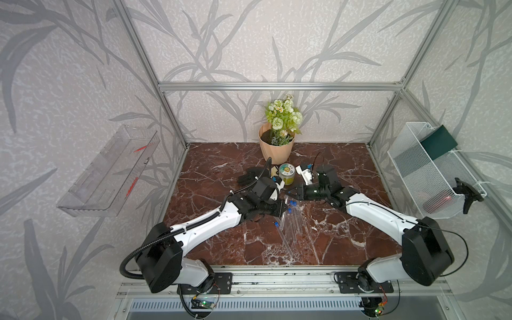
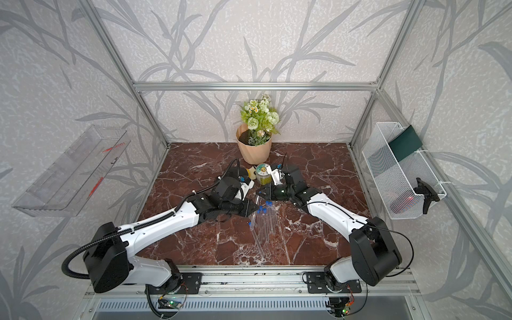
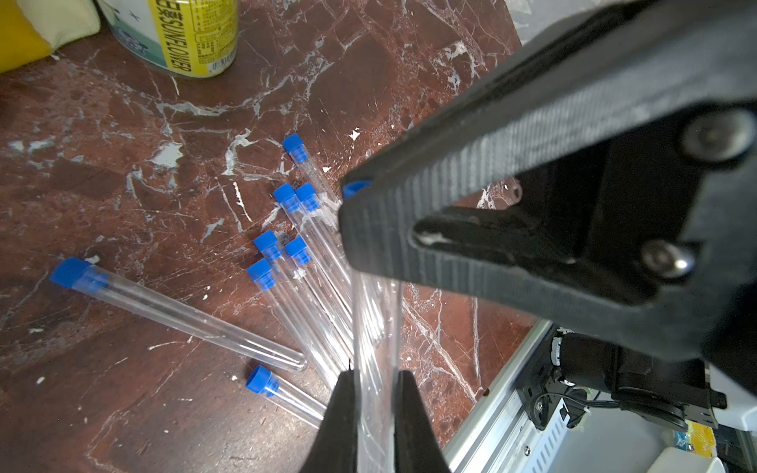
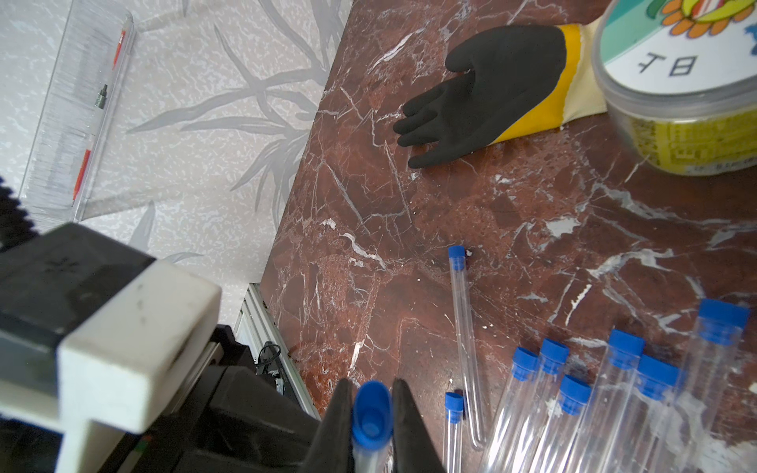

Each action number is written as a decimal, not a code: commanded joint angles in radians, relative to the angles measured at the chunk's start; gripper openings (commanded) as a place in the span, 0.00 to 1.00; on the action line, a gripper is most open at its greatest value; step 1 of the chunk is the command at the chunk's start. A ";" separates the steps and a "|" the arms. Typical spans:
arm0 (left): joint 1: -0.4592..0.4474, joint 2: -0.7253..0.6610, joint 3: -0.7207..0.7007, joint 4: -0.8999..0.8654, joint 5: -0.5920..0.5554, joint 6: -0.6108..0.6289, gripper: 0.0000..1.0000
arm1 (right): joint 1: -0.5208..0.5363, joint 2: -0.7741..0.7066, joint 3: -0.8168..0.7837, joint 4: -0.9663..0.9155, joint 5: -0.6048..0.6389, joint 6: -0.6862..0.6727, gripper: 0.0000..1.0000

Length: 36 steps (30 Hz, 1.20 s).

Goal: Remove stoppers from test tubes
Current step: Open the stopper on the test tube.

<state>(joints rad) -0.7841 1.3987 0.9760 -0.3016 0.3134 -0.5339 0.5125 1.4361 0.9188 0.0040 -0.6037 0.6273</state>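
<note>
1. One marble table (image 1: 210, 166) filled the middle of the frame in both top views; we worked just below its centre.
2. Several capped test tubes (image 1: 291, 227) lay fanned there, blue stoppers (image 1: 294, 203) toward the upper end.
3. Our left gripper (image 3: 375, 374) was closed snugly around one held tube (image 3: 375, 327); we judged it should brace, not squeeze harder.
4. Our right gripper (image 4: 372, 383) was pinched onto that tube's stopper (image 4: 370, 413); we judged a straight, slightly twisting pull along the tube best, clear of the others.
</note>
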 commanded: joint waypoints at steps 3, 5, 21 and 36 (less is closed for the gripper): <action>0.006 0.021 -0.021 -0.199 0.000 -0.011 0.00 | -0.057 -0.045 0.067 0.148 0.075 0.034 0.06; 0.006 0.020 -0.020 -0.199 0.000 -0.012 0.00 | -0.059 -0.044 0.071 0.148 0.073 0.037 0.06; 0.006 0.019 -0.026 -0.212 -0.001 -0.009 0.00 | -0.061 -0.048 0.117 0.042 0.107 -0.040 0.07; 0.006 0.031 -0.020 -0.223 -0.002 -0.002 0.00 | -0.068 -0.040 0.138 0.072 0.107 -0.003 0.08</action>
<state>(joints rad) -0.7822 1.3991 0.9867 -0.2806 0.3141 -0.5293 0.4999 1.4361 0.9707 -0.0586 -0.5945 0.6128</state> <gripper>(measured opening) 0.135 0.167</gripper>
